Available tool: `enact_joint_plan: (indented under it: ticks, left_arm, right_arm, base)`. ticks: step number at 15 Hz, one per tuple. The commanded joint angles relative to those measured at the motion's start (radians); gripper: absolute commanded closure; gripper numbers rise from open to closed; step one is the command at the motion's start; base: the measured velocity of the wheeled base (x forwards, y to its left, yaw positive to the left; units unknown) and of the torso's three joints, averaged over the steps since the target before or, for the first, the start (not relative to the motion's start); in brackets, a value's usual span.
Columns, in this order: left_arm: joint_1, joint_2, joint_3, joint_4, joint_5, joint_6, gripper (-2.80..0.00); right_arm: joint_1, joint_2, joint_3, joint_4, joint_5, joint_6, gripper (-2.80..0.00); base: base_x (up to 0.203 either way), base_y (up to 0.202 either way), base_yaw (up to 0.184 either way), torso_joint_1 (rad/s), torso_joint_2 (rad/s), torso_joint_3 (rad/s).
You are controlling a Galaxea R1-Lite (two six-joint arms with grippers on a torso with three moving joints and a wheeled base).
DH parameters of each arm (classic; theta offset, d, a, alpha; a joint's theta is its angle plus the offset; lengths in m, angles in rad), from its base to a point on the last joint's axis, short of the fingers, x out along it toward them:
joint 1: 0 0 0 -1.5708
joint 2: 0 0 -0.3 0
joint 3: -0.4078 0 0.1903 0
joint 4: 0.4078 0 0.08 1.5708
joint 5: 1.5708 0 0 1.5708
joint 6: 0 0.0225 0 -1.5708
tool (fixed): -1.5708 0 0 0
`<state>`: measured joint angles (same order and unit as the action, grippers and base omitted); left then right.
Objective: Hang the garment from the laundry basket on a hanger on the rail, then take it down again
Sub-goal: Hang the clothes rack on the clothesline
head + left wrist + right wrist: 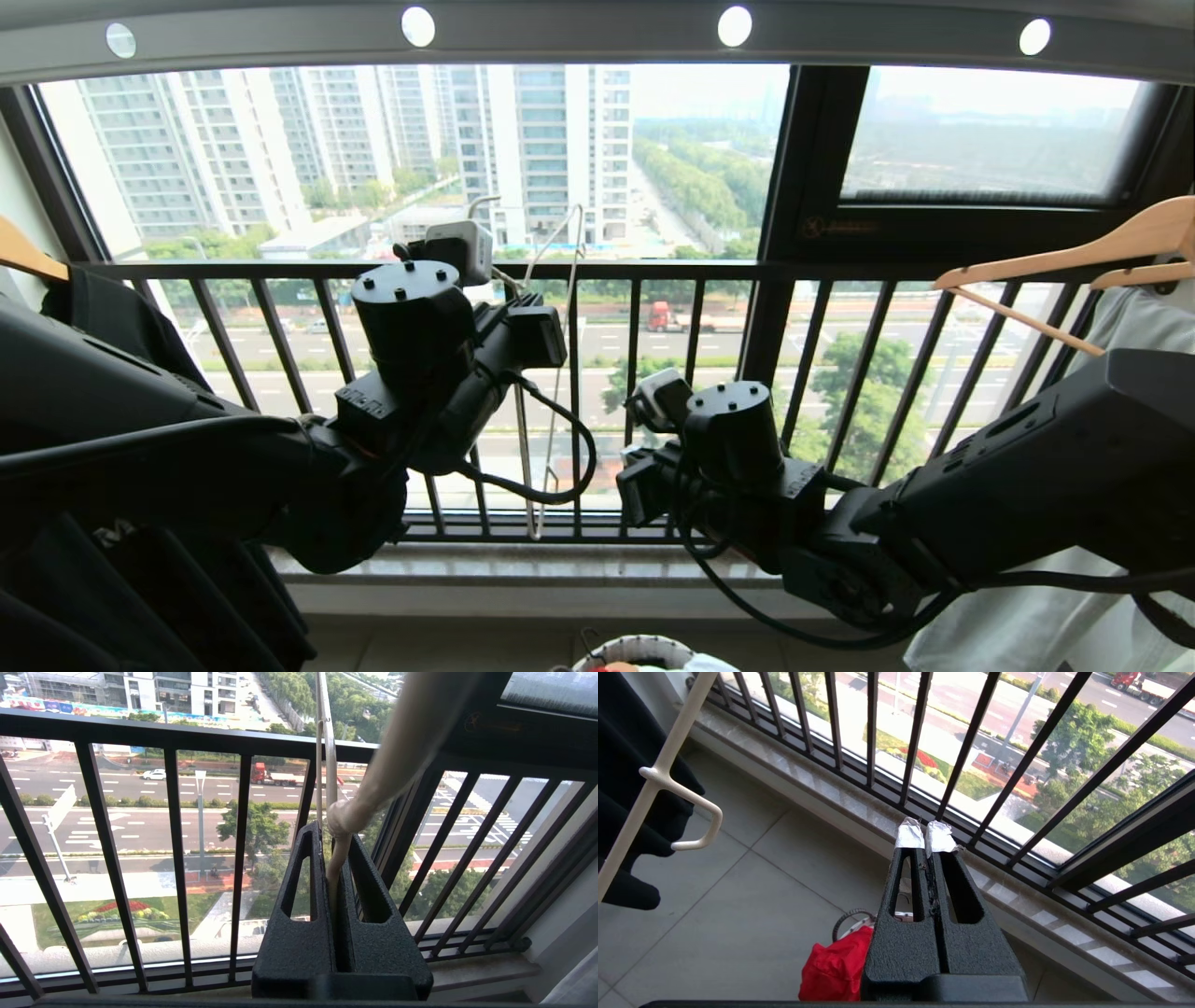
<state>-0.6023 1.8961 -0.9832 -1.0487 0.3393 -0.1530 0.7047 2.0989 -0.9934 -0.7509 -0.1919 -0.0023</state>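
Garment (836, 970) in laundry basket (845, 919), beneath closed, empty right hand (926, 836).

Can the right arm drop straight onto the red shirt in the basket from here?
Probably yes: the right gripper, jaws shut and empty, hangs above the red shirt with nothing between; it must open first.

Cream wire hanger (332, 868) upright at window; red garment (836, 970) in white basket (635, 649)

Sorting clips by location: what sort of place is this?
Likely a high-rise flat's enclosed laundry balcony: a barred window railing over streets far below, wooden hangers with clothes, and a laundry basket on the floor.
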Motion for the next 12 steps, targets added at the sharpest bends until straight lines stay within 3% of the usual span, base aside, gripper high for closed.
enact_joint_plan:
  ticks: [1, 7, 10, 12]
  left_arm:
    - [-0.001, -0.02, 0.003, -0.002, 0.001, 0.001, 0.0]
    - [-0.001, -0.047, 0.012, 0.094, -0.003, 0.006, 0.0]
    - [-0.001, -0.08, 0.009, 0.216, -0.01, 0.007, 0.0]
    - [-0.001, -0.106, 0.008, 0.297, -0.05, 0.005, 0.0]
  right_arm:
    - [-0.012, 0.03, -0.019, 0.016, -0.001, 0.001, 0.0]
    - [-0.03, 0.033, -0.027, 0.018, 0.0, 0.001, 0.0]
    - [-0.039, 0.033, -0.03, 0.016, 0.0, -0.001, 0.0]
    - [-0.039, 0.033, -0.03, 0.015, -0.001, -0.001, 0.0]
  base:
    - [0.0, 0.0, 0.0, 0.0, 0.0, 0.0]
    - [0.0, 0.0, 0.0, 0.0, 0.0, 0.0]
    - [0.0, 0.0, 0.0, 0.0, 0.0, 0.0]
    - [0.0, 0.0, 0.0, 0.0, 0.0, 0.0]
